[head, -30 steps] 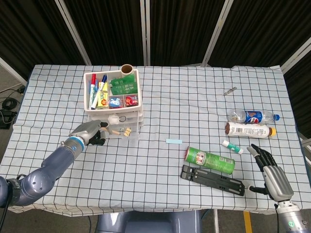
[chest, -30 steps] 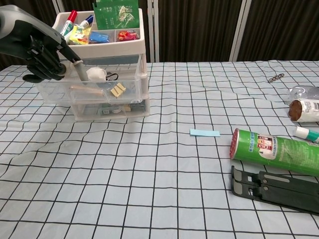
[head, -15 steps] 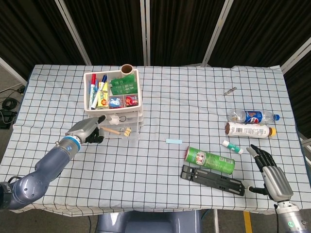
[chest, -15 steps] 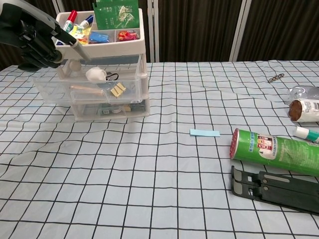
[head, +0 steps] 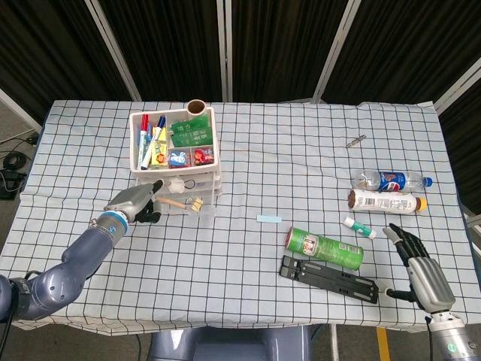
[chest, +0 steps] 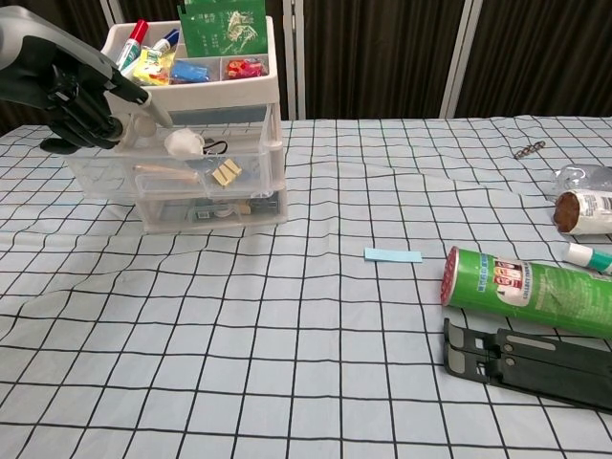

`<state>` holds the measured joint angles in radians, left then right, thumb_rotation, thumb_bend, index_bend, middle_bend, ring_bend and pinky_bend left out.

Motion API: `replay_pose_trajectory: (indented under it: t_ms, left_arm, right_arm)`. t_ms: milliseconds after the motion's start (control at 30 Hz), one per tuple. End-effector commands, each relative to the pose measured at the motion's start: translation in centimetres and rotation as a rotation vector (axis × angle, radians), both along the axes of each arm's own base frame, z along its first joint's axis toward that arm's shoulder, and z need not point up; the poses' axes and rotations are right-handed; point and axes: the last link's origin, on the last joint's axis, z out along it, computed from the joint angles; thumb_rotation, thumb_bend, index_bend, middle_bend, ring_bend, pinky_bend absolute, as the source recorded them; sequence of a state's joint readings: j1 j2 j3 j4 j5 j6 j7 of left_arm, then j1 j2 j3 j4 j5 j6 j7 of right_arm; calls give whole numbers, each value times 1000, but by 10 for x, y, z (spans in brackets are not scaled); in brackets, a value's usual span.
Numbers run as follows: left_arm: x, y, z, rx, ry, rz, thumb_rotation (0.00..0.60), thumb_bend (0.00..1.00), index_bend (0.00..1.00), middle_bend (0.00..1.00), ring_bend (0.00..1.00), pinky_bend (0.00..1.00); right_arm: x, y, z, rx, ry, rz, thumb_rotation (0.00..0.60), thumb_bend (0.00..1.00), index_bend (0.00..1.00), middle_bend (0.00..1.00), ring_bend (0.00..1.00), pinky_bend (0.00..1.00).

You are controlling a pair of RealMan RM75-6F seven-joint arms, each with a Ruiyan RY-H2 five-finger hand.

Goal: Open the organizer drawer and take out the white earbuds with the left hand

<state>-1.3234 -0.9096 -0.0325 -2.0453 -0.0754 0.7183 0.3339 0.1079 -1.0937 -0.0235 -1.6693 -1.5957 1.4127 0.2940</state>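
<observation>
- Your left hand point(chest: 81, 91) sits at the left end of the open drawer point(chest: 177, 164), one finger stretched toward the white earbuds point(chest: 184, 143), the others curled in; it holds nothing.
- The earbuds lie inside that drawer, just right of the fingertip; you cannot tell whether it touches them.
- The drawer juts out from the organizer point(head: 177, 162).
- Your right hand point(head: 419, 268) rests at the near right edge, fingers spread, well apart from the can point(head: 324, 248).
</observation>
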Motion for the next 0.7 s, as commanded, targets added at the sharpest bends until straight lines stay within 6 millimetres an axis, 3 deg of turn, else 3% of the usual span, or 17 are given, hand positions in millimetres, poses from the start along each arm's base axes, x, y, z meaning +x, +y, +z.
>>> replay_pose_trajectory:
  t_ms: [33, 533, 633, 700]
  left_arm:
    - [0, 1, -2, 0, 8, 3, 600, 1000, 69, 930, 869, 751]
    - [-2, 7, -11, -9, 53, 16, 600, 1000, 5, 930, 869, 752]
    - [-1, 8, -13, -10, 56, 19, 600, 1000, 23, 930, 869, 755]
    - [1, 8, -15, -16, 54, 19, 600, 1000, 86, 930, 869, 755]
  right_arm:
    - [0, 0, 0, 0, 0, 0, 600, 111, 0, 0, 0, 0]
    - [-2, 0, 0, 4, 1, -5, 600, 111, 0, 0, 0, 0]
    - [-2, 0, 0, 6, 2, -6, 600, 111, 0, 0, 0, 0]
    - [-2, 0, 0, 6, 1, -6, 600, 111, 0, 0, 0, 0]
